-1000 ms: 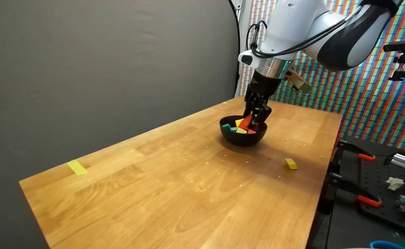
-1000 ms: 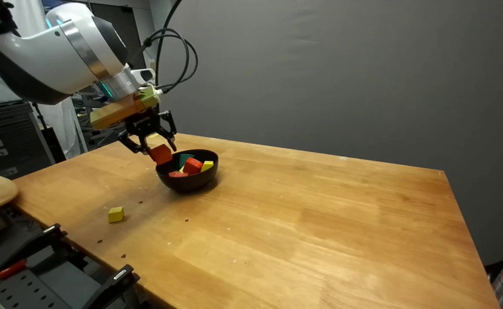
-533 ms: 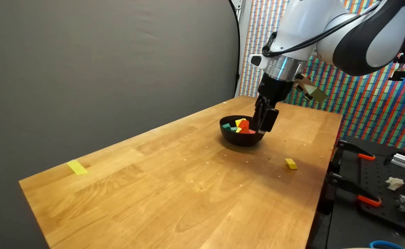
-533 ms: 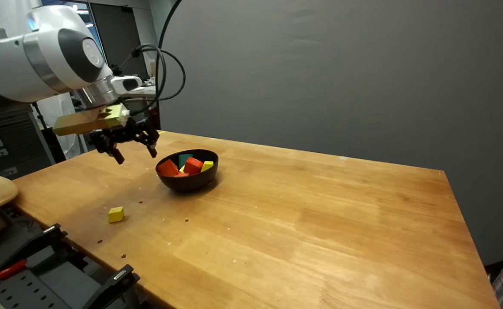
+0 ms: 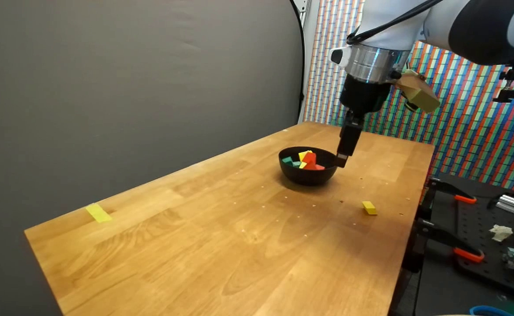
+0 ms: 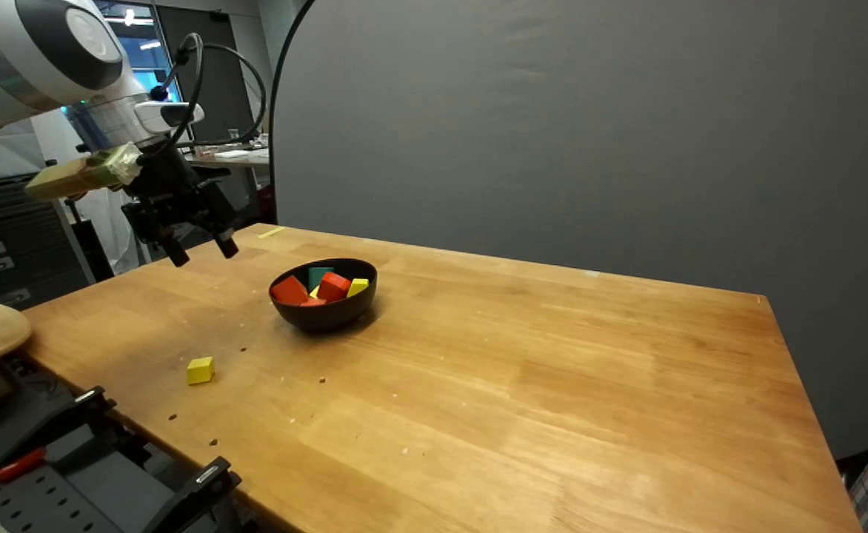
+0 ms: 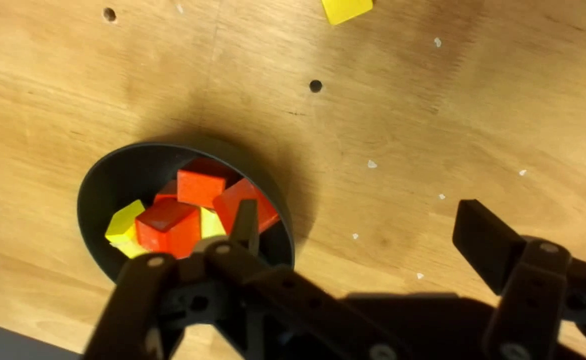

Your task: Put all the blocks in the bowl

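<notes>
spread and empty, the claw [image 6: 203,253] seems between pickups, the bowl [image 6: 324,317] low beside it; next, i reckon, it must centre over the loose yellow block [image 6: 200,370] farther off

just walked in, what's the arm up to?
A Franka arm is working around the black bowl, which holds a pile of red, yellow and green blocks; the job is to get them all in. The gripper hangs open near the bowl with nothing in it. One yellow block sits out on the table, the only one I see outside, so it's probably next. Blocks in the pile overlap, so no exact count.
</notes>
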Available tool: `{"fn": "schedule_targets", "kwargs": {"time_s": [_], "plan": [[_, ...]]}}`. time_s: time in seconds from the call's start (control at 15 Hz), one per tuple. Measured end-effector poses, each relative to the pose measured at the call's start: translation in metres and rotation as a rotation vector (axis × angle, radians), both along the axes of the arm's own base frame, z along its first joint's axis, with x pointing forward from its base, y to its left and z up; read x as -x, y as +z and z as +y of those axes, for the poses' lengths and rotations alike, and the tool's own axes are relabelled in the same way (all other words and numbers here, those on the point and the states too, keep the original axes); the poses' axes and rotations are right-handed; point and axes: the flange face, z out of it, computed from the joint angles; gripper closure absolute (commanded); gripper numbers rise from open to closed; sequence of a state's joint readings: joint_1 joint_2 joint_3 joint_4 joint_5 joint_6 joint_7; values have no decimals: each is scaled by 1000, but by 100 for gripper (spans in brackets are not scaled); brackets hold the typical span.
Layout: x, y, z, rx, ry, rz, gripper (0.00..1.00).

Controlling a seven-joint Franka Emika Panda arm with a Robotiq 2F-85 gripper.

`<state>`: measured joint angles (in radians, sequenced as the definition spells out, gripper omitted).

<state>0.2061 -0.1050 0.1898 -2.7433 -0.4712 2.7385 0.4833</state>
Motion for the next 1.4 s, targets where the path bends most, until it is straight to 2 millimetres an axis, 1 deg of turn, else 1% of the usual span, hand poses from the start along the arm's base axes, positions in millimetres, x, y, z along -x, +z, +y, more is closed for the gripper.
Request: {"fn": "schedule_targets", "kwargs": {"time_s": [0.2,0.33,0.53,0.8,1.0,1.4], "plan": [[1,-4,0,2,0,10,0],[2,-12,-1,-10,0,20,0],[3,-37,-6,-46,-34,45,0],[8,-69,-19,-54,-126,94,0],[13,-84,-23,-49,-188,126,0],[23,-107,-25,-40,-264,179,0]]}}
